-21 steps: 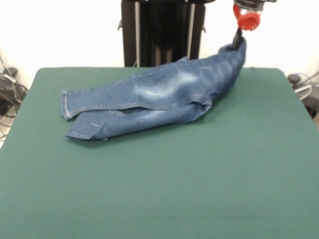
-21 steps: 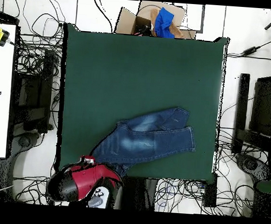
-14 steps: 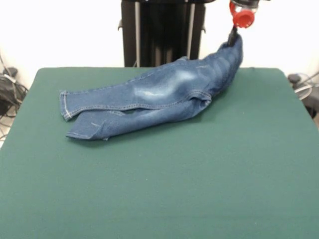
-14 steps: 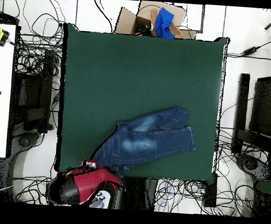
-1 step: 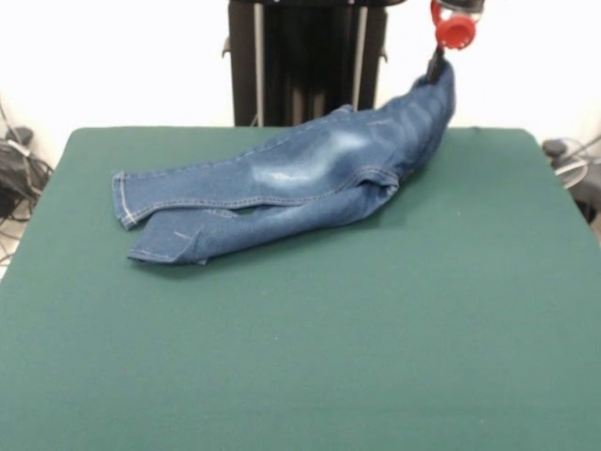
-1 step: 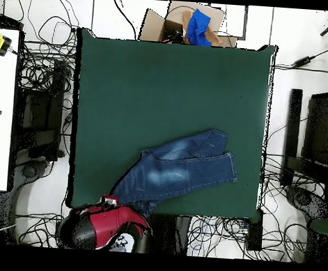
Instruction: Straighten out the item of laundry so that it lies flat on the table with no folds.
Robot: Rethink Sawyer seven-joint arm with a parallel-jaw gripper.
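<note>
In the front view the jeans (image 5: 300, 183) run as one long strip across the far half of the worktop (image 5: 310, 357). Left of the tool lie the two leg hems, side by side and flat on the cloth. The faded seat sits in the middle. At the right end the waist rises off the worktop to the tool (image 5: 437, 70), whose tips are closed on the denim there, over the far right corner. So the long axis runs from the tool down and leftward to the hems. A pull away from the hems would likely tauten the strip; the legs still need parting.
</note>
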